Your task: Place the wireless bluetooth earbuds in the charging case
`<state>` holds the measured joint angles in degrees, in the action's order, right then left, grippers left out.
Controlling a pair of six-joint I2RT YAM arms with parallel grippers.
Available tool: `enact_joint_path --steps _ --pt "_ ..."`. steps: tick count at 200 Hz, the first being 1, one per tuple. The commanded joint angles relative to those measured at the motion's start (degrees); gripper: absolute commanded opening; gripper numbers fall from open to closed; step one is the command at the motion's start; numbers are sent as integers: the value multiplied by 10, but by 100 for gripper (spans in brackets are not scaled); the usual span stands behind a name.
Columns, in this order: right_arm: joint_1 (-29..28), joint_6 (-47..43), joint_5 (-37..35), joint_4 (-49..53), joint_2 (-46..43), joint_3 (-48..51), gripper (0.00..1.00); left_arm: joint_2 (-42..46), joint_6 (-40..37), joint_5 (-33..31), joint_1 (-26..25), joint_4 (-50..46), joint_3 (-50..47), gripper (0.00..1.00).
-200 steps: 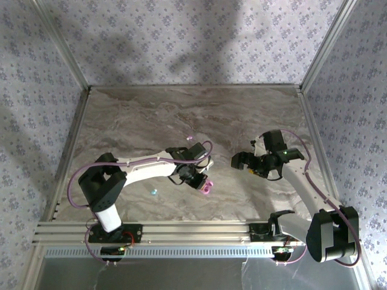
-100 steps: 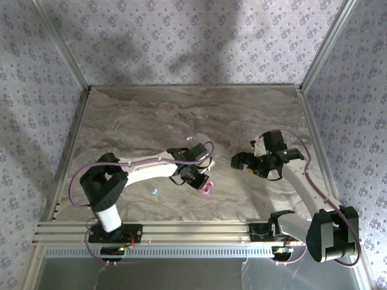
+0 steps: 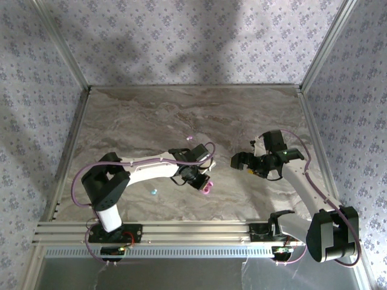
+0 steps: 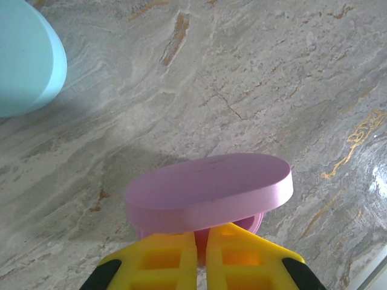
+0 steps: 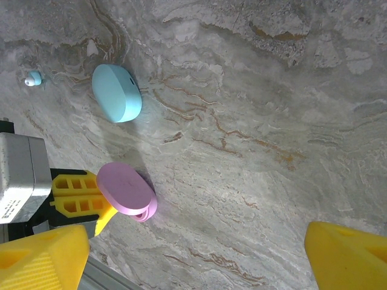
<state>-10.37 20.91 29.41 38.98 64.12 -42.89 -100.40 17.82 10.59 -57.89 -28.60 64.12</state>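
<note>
The pink charging case [image 4: 208,190] lies on the marble with its oval lid raised; it is also in the top view [image 3: 206,188] and the right wrist view [image 5: 124,187]. My left gripper [image 4: 201,241] is shut, its yellow fingers reaching under the lid at the case's mouth. A thin pink sliver sits between the tips; I cannot tell what it is. A blue earbud [image 3: 153,191] rests on the near side of that arm, and shows again in the right wrist view [image 5: 32,78]. A pink earbud [image 3: 191,138] lies farther back. My right gripper [image 3: 242,161] hangs open to the right, apart from the case.
A closed light blue oval case [image 5: 116,92] lies near the pink one, its edge at the upper left of the left wrist view [image 4: 24,57]. An aluminium rail [image 3: 181,229] runs along the near table edge. Patterned walls [image 3: 193,42] enclose the other sides.
</note>
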Motion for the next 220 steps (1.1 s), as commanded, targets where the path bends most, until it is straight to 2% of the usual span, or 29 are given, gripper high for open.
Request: enact_joint_path --steps 1,54,123,220 --pt "0 -11 11 5 -4 5 94 -12 -4 -17 -4 -6 17 10" --pt "-1 -11 12 4 -4 6 94 -12 -5 -25 -4 -7 18 10" --pt "-3 -11 12 3 -3 6 94 -6 -2 -21 -5 -10 20 19" --pt "-4 -11 14 1 -2 6 94 9 11 -18 -5 -9 11 24"
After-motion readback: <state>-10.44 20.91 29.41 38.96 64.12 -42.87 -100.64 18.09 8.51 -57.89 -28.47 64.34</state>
